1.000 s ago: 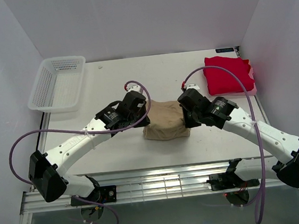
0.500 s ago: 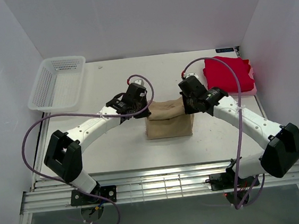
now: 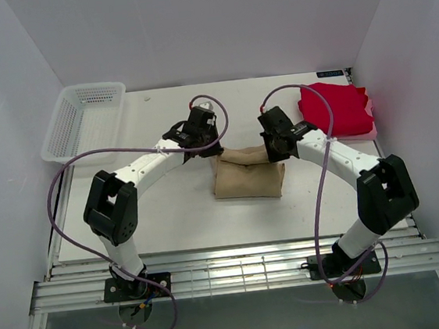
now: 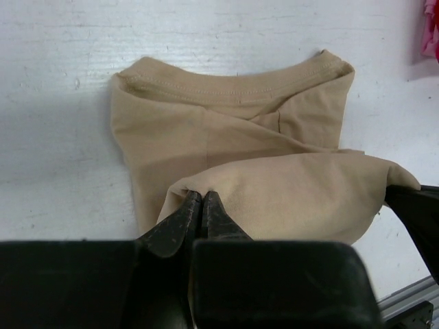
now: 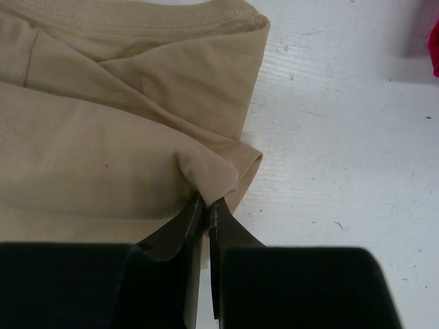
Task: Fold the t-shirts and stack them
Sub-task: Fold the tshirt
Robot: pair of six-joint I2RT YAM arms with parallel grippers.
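The tan t-shirt (image 3: 248,177) lies partly folded in the middle of the table. Its near edge is lifted between my two grippers. My left gripper (image 3: 215,152) is shut on the tan t-shirt (image 4: 274,157) at its left corner, the black fingertips (image 4: 185,209) pinching a fold of cloth. At the right corner my right gripper (image 3: 269,153) is shut on the same shirt (image 5: 103,151), its fingertips (image 5: 195,209) clamped on a bunched edge. The collar shows at the top of both wrist views. The red t-shirt (image 3: 333,108) lies folded at the back right.
A white mesh basket (image 3: 84,122) stands at the back left of the table (image 3: 170,217). White walls enclose the table on the left, back and right. Purple cables loop over both arms.
Both grippers have carried the shirt's near edge away from the arm bases toward the back, over the rest of the cloth. The arms are now stretched farther out.
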